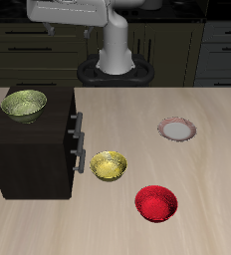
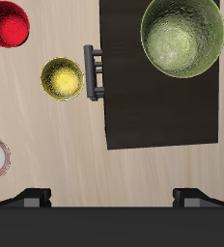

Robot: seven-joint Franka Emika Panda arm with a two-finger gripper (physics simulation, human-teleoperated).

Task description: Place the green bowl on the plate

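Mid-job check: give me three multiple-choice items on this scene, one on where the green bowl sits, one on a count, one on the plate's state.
1. Where is the green bowl?
A. on top of the dark cabinet
B. on the plate
C. inside the red bowl

2. How many bowls are in view?
A. one
B. two
C. three

3. What state is the plate in?
A. holding the yellow bowl
B. bare, nothing on it
C. standing on edge

Answers:
1 A, the exterior view shows it resting on the cabinet's top.
2 C, green, yellow and red bowls all show.
3 B, it lies flat on the table with nothing on it.
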